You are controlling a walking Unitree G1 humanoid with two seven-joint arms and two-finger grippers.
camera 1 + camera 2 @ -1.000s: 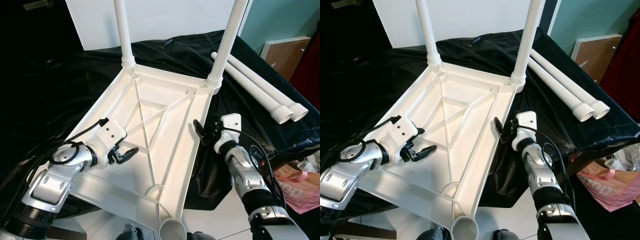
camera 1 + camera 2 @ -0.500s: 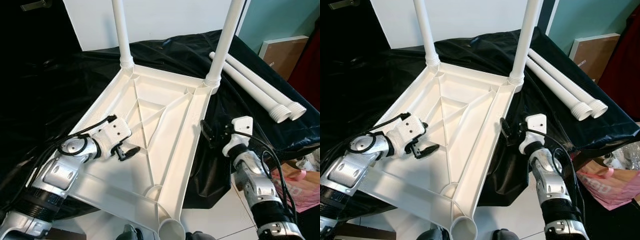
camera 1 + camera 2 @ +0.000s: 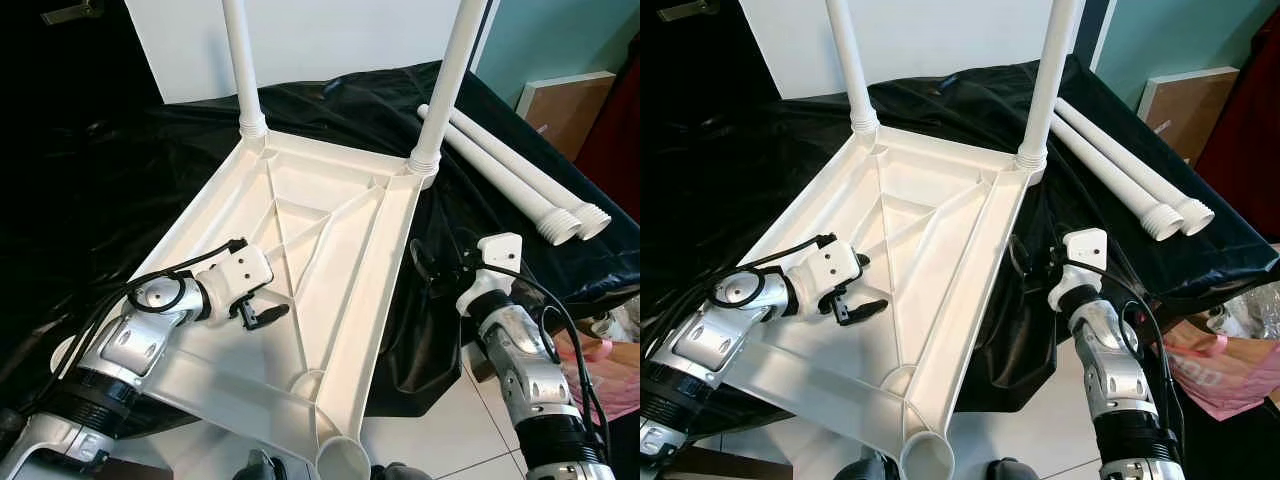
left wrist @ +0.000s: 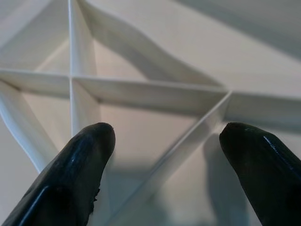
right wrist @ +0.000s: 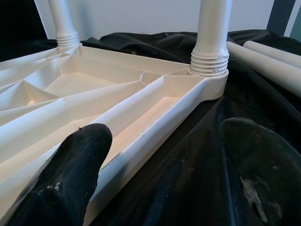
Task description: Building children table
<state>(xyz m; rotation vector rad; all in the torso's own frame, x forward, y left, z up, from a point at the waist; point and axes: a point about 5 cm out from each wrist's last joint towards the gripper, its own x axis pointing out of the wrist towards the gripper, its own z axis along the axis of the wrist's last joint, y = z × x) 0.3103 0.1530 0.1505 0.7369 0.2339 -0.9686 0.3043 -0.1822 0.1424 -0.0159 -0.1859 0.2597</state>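
The left gripper [image 3: 262,312] has its two black fingers [image 4: 75,174] spread wide, holding nothing. The fingertips hover just above the ribbed underside of the white table top [image 3: 330,215], over a point where several thin stiffening ribs meet; whether they touch the plastic cannot be told. The left arm reaches in from the near left edge of the table top, its white wrist housing lying over the panel.

The right gripper [image 3: 425,268] is likewise spread wide and empty. Its fingers [image 5: 70,174] sit over the black cloth [image 3: 130,180], just beside the right edge of the table top, apart from it. The right wrist view looks along that edge rail toward the far right corner.

The table top lies upside down on the black cloth, its near corner overhanging toward the robot, with an open round leg socket [image 3: 345,462] at that corner. Two white legs stand upright in the far corners: the far left leg [image 3: 240,60] and the far right leg [image 3: 455,70], each seated at a threaded collar.

Two loose legs [image 3: 520,180] lie side by side on the cloth to the right of the table top, touching each other, threaded ends pointing to the near right. A pink bag [image 3: 610,370] sits on the floor at the lower right.
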